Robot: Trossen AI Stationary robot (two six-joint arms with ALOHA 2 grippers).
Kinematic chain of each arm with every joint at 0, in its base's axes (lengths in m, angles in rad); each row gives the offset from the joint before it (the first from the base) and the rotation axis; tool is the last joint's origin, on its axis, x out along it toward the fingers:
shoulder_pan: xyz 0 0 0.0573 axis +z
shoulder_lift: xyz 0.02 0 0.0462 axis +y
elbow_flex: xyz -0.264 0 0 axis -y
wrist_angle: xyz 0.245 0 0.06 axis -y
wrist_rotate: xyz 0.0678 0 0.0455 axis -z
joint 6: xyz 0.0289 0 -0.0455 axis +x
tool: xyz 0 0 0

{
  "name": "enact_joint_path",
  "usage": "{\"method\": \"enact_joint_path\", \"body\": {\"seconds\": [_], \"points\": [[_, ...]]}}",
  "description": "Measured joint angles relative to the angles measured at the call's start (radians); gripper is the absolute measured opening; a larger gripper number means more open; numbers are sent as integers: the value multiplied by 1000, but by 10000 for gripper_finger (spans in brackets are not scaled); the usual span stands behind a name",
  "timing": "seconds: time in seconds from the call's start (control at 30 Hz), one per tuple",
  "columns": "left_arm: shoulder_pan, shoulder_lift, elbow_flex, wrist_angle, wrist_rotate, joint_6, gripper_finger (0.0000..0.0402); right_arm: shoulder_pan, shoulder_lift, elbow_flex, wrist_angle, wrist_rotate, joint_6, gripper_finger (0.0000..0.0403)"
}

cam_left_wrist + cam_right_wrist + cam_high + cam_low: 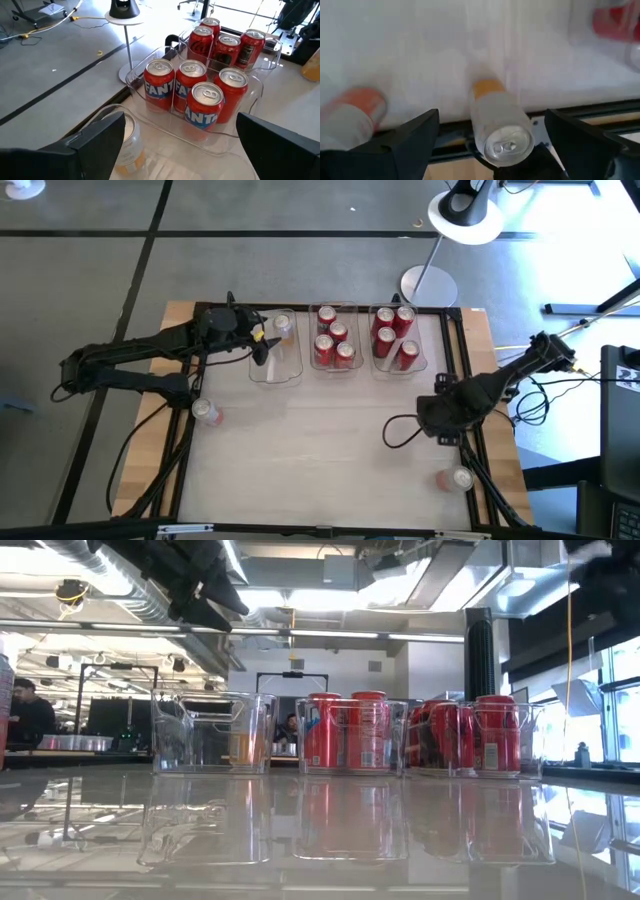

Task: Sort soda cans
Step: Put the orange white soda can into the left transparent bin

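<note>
Now your left gripper [268, 345] hangs over the left bin [292, 372], its fingers spread wide and empty, with one pale can [283, 326] standing in that bin just beside it. The middle bin [352, 360] holds four red cans [334, 340] and the right bin [418, 367] holds four more. Your right gripper [432, 418] is also wide open and holds nothing; in its wrist view a pale can [501, 134] stands upright between the fingers, close to the dark frame [580, 111]. It looks like the next pick, so come lower, keep the can centred, and close across its body, not its ends. Mind the frame rail just beside it. Another can [206, 412] stands near the left edge and one [456, 478] near the right front corner. The middle of the table [320, 460] gives you free room for carrying.
</note>
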Motion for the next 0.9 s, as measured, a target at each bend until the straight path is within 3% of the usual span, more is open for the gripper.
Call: {"method": "enact_joint_path", "body": {"seconds": [0.47, 0.67, 0.9], "points": [[0, 0, 0, -13, 0, 9, 366, 0, -278, -311, 7, -82, 110, 363], [0, 0, 0, -2, 0, 9, 366, 0, -302, -350, 113, -59, 107, 362], [0, 0, 0, 7, 0, 8, 366, 0, -275, -355, 108, -34, 102, 362]]}}
